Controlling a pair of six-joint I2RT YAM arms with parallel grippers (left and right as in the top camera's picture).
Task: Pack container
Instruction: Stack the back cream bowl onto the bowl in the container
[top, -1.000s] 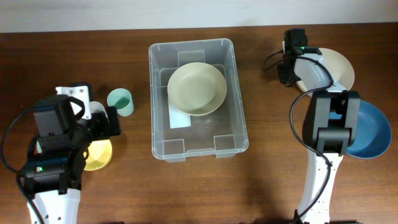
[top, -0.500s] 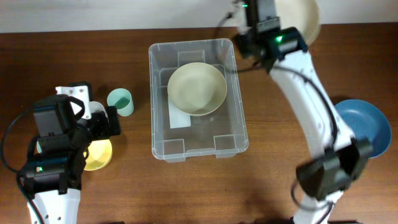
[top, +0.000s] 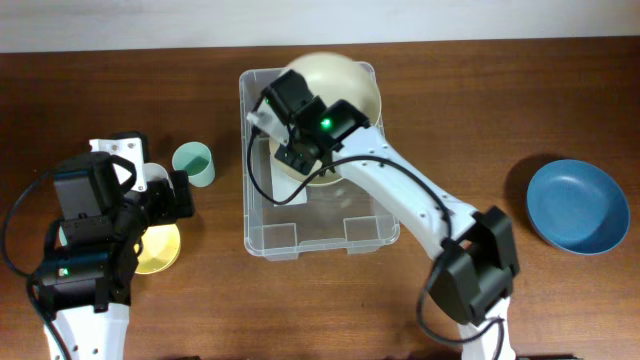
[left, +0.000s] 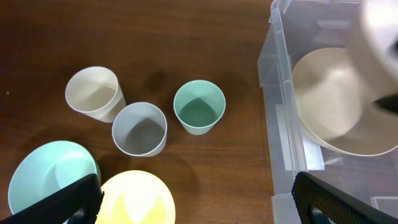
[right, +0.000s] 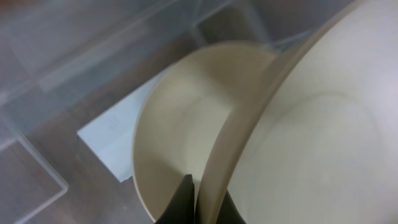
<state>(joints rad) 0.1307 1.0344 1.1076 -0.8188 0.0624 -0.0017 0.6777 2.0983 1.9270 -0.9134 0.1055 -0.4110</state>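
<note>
Tabletop — right gripper clamps cream bowl over second bowl in the container; left gripper spread near cups

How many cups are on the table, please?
3, all left of the clear plastic container: a cream cup farthest left, a grey cup beside it, a mint green cup nearest the container. Others may be hidden.

We read this as a robot lab bench: left arm and right arm at a wood table, plain white wall.
</note>
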